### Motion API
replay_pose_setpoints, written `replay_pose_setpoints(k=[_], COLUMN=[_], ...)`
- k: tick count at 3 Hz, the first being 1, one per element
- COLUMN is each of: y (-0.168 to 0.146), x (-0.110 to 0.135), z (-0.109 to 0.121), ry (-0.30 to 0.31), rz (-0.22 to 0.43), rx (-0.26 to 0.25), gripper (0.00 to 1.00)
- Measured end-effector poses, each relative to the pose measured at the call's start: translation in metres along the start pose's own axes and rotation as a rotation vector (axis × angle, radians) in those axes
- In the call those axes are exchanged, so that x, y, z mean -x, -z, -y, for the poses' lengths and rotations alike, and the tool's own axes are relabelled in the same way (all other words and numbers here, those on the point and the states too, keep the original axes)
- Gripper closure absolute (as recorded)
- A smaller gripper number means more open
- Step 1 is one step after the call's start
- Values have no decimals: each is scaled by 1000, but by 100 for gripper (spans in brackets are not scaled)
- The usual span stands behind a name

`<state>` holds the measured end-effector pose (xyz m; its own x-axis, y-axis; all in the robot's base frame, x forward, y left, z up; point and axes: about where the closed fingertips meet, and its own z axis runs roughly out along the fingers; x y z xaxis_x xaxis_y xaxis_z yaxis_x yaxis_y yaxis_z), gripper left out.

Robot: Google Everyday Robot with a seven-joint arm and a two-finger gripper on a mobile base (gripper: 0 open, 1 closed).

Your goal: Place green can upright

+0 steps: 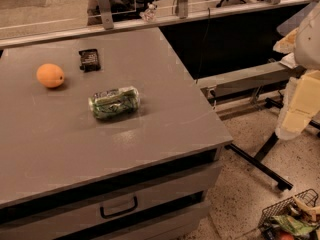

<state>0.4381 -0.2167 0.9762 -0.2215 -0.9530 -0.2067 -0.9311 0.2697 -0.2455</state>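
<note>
The gripper [299, 106] hangs at the right edge, off the cabinet top [160, 149] and well apart from everything on it (released or clenched, I cannot tell). The reach comes first, I judge: come over the green can [114, 102], grasp across its body, then tip it onto one end. It lies on its side mid-surface, green-and-white patterned, long axis roughly left-right. The orange [50, 75] and black packet [90, 59] sit beyond, apart.
</note>
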Motion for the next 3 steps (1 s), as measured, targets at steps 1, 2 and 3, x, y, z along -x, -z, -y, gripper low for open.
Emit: replay_pose_setpoints(k=[1,2,3], y=[0,-4,-24], x=[0,21,57], z=[0,2,4], ry=[0,58,157], rz=[0,3,13], rx=[0,20,65], gripper=[0,0,0])
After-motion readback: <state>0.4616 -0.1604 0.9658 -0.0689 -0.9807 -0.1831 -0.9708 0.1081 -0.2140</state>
